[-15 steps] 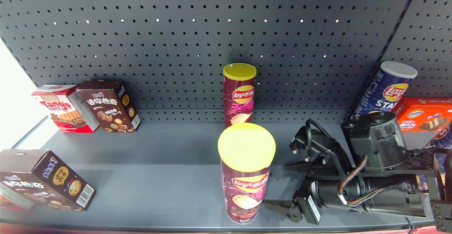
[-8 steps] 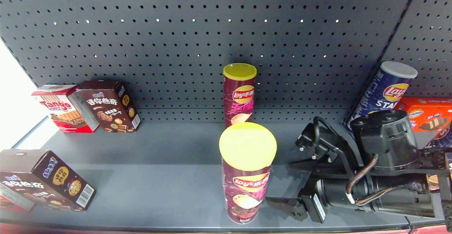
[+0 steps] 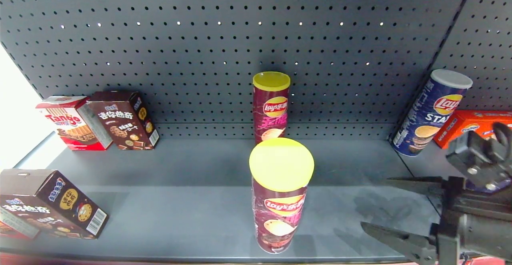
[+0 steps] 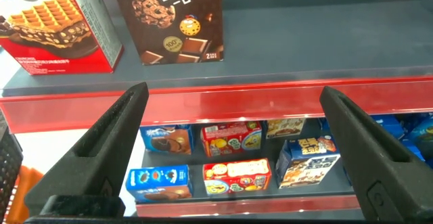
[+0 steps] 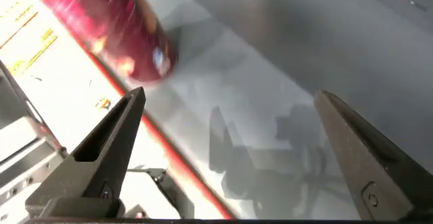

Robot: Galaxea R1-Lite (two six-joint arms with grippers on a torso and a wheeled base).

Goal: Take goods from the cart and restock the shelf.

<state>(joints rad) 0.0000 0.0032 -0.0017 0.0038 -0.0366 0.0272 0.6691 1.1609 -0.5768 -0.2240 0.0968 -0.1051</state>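
Right hand (image 3: 394,209) hangs open and empty over the right front of the shelf (image 3: 180,193), its 2 fingers spread wide and nothing between them. The left hand (image 4: 233,92) is just as open and empty, held low in front of the shelf's red edge strip (image 4: 270,99).

The near chip can (image 3: 280,201) stands upright close to the shelf's front edge, well apart from the right hand. The rear chip can (image 3: 271,107) stands upright behind it, against the pegboard back (image 3: 200,49).

A can like this is probably light: a stiff card tube with a glossy, rather slippery wrap and a snap-on yellow lid. Being tall and narrow, it should tip easily if nudged high up. I would grip it around the middle of the body rather than at the lid, firmly enough to hold without denting the wall.

The 2 chip cans do not touch. In the right wrist view the near can is blurred. The right arm cuts off part of the orange box (image 3: 472,127) beside the leaning blue can (image 3: 432,111), and the brown boxes (image 3: 52,205) at the left front run off the picture.
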